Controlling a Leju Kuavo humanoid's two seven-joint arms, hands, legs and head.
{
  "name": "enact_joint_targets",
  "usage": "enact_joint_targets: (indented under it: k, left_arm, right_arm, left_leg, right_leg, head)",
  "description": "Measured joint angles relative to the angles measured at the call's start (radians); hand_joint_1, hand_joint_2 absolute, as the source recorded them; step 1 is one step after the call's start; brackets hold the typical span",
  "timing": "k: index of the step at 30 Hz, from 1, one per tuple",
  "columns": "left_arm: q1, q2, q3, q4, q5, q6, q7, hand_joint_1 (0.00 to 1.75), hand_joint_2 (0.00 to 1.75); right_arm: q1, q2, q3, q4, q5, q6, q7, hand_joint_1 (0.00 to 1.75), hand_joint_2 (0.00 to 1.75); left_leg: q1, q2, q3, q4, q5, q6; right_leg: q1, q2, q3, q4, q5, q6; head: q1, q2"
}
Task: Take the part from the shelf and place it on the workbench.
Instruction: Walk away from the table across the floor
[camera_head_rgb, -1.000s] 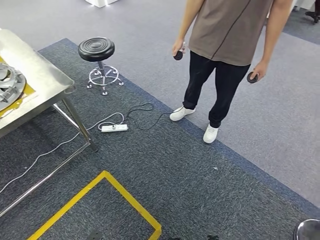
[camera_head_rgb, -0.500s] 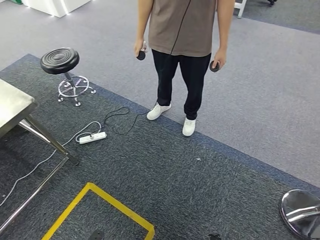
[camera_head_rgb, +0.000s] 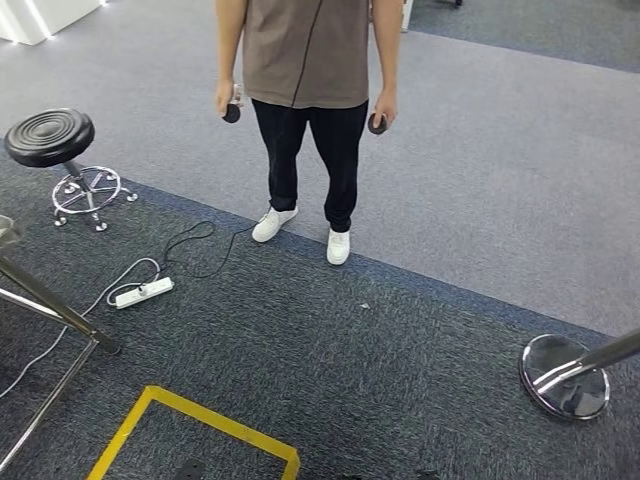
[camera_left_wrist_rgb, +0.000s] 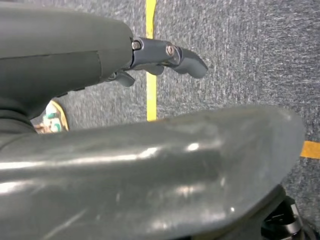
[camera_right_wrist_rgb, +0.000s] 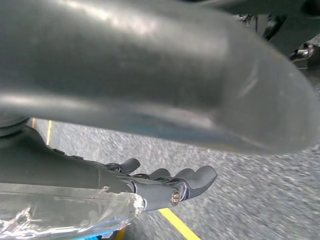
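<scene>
**Mei:** Left hand (camera_left_wrist_rgb: 151, 160) is released, yes? Its fingers (camera_left_wrist_rgb: 181, 57) lie stretched out and away from the thumb, with nothing between them.

**Jonas:** Yes, and the right hand (camera_right_wrist_rgb: 151, 75) is the same: its fingers (camera_right_wrist_rgb: 188, 182) are straight and it grasps nothing. Both wrist views look down at the floor, so I think the arms hang at the sides, as suits walking.

**Mei:** Then where is the part?

**Jonas:** I cannot tell. It is in neither hand, so I judge that the fetching from the shelf is not yet done.

**Mei:** What is around, from big to small?

**Jonas:** The dark carpet (camera_head_rgb: 340, 380) carries a frame of yellow tape (camera_head_rgb: 204, 415), probably to mark a standing place. A person (camera_head_rgb: 306, 60) stands facing the robot, well apart, with one controller (camera_head_rgb: 231, 113) in each hand, probably to steer it. At the left a metal leg (camera_head_rgb: 53, 305) slants to the floor; maybe it belongs to the workbench. Behind it is a black stool (camera_head_rgb: 49, 135), and at the right a chrome base (camera_head_rgb: 562, 375).

**Mei:** And the smallest?

**Jonas:** A white power strip (camera_head_rgb: 143, 292), near the metal leg, with its cable on the carpet.
</scene>
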Motion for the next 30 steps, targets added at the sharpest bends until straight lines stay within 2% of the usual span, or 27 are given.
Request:
enact_joint_targets:
  k: [4,5,7,8,9,11,12,13,14,15,16,17,18,19,20,22,24,25,26,27,28,29,30]
  left_arm:
    - [-0.001,0.0,0.0,0.0,0.0,0.0,0.0,0.0,0.0]
    - [-0.001,0.0,0.0,0.0,0.0,0.001,0.0,0.0,0.0]
    - [-0.002,0.0,0.0,0.0,0.002,0.001,0.0,0.0,0.0]
    - [-0.002,-0.001,0.0,0.0,0.002,0.002,0.0,0.0,0.0]
    - [-0.003,-0.001,0.0,0.0,0.003,0.002,0.0,0.0,0.0]
    - [-0.004,-0.001,0.0,0.0,0.003,0.002,0.0,0.0,0.0]
    - [-0.004,-0.001,0.0,0.0,0.003,0.002,0.0,0.0,0.0]
    - [-0.003,-0.001,0.0,0.0,0.003,0.002,0.0,0.0,0.0]
    - [-0.002,-0.001,0.0,0.0,0.003,0.002,0.0,0.0,0.0]
    - [0.0,-0.001,0.0,0.0,0.003,0.002,0.0,0.0,0.0]
    - [0.002,-0.001,0.0,0.0,0.003,0.002,0.0,0.0,0.0]
    - [0.004,-0.001,0.0,0.0,0.003,0.002,0.0,0.0,0.0]
    - [0.004,-0.001,0.0,0.0,0.003,0.002,0.0,0.0,0.0]
    - [0.004,-0.001,0.0,0.0,0.003,0.002,0.0,0.0,0.0]
    - [0.004,-0.001,0.0,0.0,0.003,0.002,0.0,0.0,0.0]
    - [0.003,-0.001,0.0,0.0,0.003,0.002,0.0,0.0,0.0]
    - [0.001,-0.001,0.0,0.0,0.004,0.002,0.0,0.0,0.0]
    - [0.0,-0.001,0.0,0.0,0.004,0.002,0.0,0.0,0.0]
    - [0.0,-0.001,0.0,0.0,0.004,0.002,0.0,0.0,0.0]
    - [0.001,-0.002,0.0,0.0,0.004,0.002,0.0,0.0,0.0]
    - [0.002,-0.002,0.0,0.0,0.004,0.002,0.0,0.0,0.0]
    - [0.005,-0.001,0.0,0.0,0.004,0.002,0.0,0.0,0.0]
    - [0.007,-0.001,0.0,0.0,0.005,0.002,0.001,0.0,0.0]
  right_arm:
    - [0.002,0.0,0.0,0.0,0.0,0.0,0.001,0.0,0.0]
    - [0.003,0.0,0.0,0.0,0.0,0.0,0.001,0.0,0.0]
    - [0.001,0.0,-0.001,0.0,0.001,-0.001,0.002,0.0,0.0]
    - [0.0,0.0,-0.001,0.0,0.001,-0.001,0.002,0.0,0.0]
    - [-0.001,0.0,-0.001,0.0,0.001,-0.001,0.002,0.0,0.0]
    - [0.002,0.0,-0.001,0.0,0.001,-0.002,0.003,0.0,0.0]
    - [0.002,0.0,-0.001,0.0,0.001,-0.002,0.003,0.0,0.0]
    - [0.001,0.0,-0.002,0.0,0.001,-0.002,0.004,0.0,0.0]
    - [0.0,0.001,-0.002,0.0,0.001,-0.002,0.004,0.0,0.0]
    - [0.0,0.001,-0.002,0.0,0.001,-0.002,0.004,0.0,0.0]
    - [0.001,0.001,-0.002,0.0,0.001,-0.002,0.004,0.0,0.0]
    - [0.002,0.001,-0.002,0.0,0.001,-0.002,0.004,0.0,0.0]
    - [0.003,0.001,-0.002,0.0,0.001,-0.002,0.004,0.0,0.0]
    - [0.004,0.001,-0.002,0.0,0.001,-0.002,0.004,0.0,0.0]
    - [0.002,0.001,-0.002,0.0,0.001,-0.002,0.004,0.0,0.0]
    - [0.0,0.001,-0.002,0.0,0.002,-0.002,0.004,0.0,0.0]
    - [0.004,0.001,-0.002,0.0,0.002,-0.002,0.004,0.0,0.0]
    - [0.007,0.001,-0.002,0.0,0.002,-0.002,0.004,0.0,0.0]
    - [0.008,0.001,-0.002,0.001,0.002,-0.002,0.005,0.0,0.0]
    - [0.008,0.001,-0.002,0.001,0.002,-0.002,0.006,0.0,0.0]
    - [0.005,0.001,-0.002,0.001,0.002,-0.002,0.006,0.0,0.0]
    - [0.003,0.001,-0.002,0.001,0.003,-0.002,0.007,0.0,0.0]
    - [0.002,0.001,-0.002,0.001,0.003,-0.002,0.007,0.0,0.0]
  left_leg:
    - [-0.001,0.007,0.001,0.0,0.0,0.0]
    - [-0.001,0.016,0.003,0.0,-0.002,-0.002]
    - [-0.005,0.044,0.01,0.0,-0.006,-0.014]
    - [-0.007,0.059,0.015,-0.001,-0.007,-0.023]
    - [-0.008,0.067,0.017,-0.003,-0.009,-0.032]
    - [-0.004,0.039,0.01,0.019,-0.032,-0.044]
    - [-0.003,0.015,-0.008,0.059,-0.059,-0.049]
    - [-0.002,-0.009,-0.036,0.12,-0.093,-0.051]
    - [-0.002,-0.022,-0.07,0.191,-0.125,-0.053]
    - [-0.002,-0.027,-0.1,0.25,-0.144,-0.054]
    - [-0.002,-0.03,-0.116,0.278,-0.143,-0.054]
    - [-0.001,-0.032,-0.114,0.268,-0.122,-0.053]
    - [0.001,-0.038,-0.094,0.221,-0.086,-0.053]
    - [0.005,-0.057,-0.063,0.154,-0.047,-0.054]
    - [0.01,-0.082,-0.032,0.085,-0.021,-0.053]
    - [0.014,-0.117,0.002,0.008,-0.003,-0.046]
    - [0.011,-0.106,0.003,0.0,-0.004,-0.031]
    - [0.011,-0.095,0.004,-0.002,-0.001,-0.023]
    - [0.011,-0.083,0.005,-0.004,0.001,-0.015]
    - [0.01,-0.068,0.006,-0.006,0.003,-0.008]
    - [0.007,-0.053,0.006,-0.007,0.002,-0.004]
    - [0.004,-0.038,0.006,-0.006,0.001,-0.001]
    - [0.001,-0.023,0.007,-0.006,0.0,0.001]
  right_leg:
    - [0.0,-0.001,0.014,-0.021,0.014,-0.001]
    - [0.001,-0.014,0.054,-0.087,0.042,-0.003]
    - [0.006,-0.041,0.137,-0.231,0.095,-0.018]
    - [0.01,-0.049,0.169,-0.291,0.115,-0.027]
    - [0.01,-0.042,0.172,-0.302,0.118,-0.037]
    - [0.006,-0.022,0.171,-0.308,0.125,-0.049]
    - [0.003,-0.012,0.172,-0.31,0.128,-0.054]
    - [0.002,-0.002,0.17,-0.311,0.129,-0.057]
    - [0.002,0.01,0.168,-0.311,0.13,-0.059]
    - [0.002,0.023,0.166,-0.311,0.131,-0.059]
    - [0.002,0.037,0.165,-0.311,0.132,-0.059]
    - [0.001,0.051,0.165,-0.31,0.133,-0.057]
    - [0.0,0.065,0.165,-0.31,0.134,-0.055]
    - [-0.001,0.079,0.165,-0.31,0.136,-0.052]
    - [-0.001,0.092,0.163,-0.307,0.137,-0.047]
    - [-0.001,0.115,0.154,-0.307,0.141,-0.034]
    - [-0.004,0.135,0.145,-0.313,0.147,-0.019]
    - [-0.005,0.128,0.141,-0.311,0.146,-0.014]
    - [-0.004,0.107,0.13,-0.293,0.134,-0.011]
    - [-0.002,0.077,0.111,-0.253,0.11,-0.008]
    - [0.0,0.041,0.082,-0.192,0.076,-0.008]
    - [0.001,0.019,0.048,-0.12,0.041,-0.007]
    - [0.001,0.008,0.019,-0.057,0.015,-0.006]
  head:
    - [0.0,0.0]
    - [0.0,0.0]
    - [-0.001,0.0]
    - [-0.002,0.0]
    - [-0.003,0.0]
    - [-0.005,0.0]
    - [-0.007,0.0]
    - [-0.009,0.0]
    - [-0.01,0.0]
    - [-0.01,0.0]
    - [-0.01,0.0]
    - [-0.01,0.0]
    - [-0.01,0.0]
    - [-0.01,0.0]
    - [-0.011,0.0]
    - [-0.013,0.0]
    - [-0.014,0.0]
    - [-0.014,0.0]
    - [-0.011,0.0]
    - [-0.007,0.0]
    - [-0.004,0.0]
    - [-0.002,0.0]
    - [-0.002,0.0]
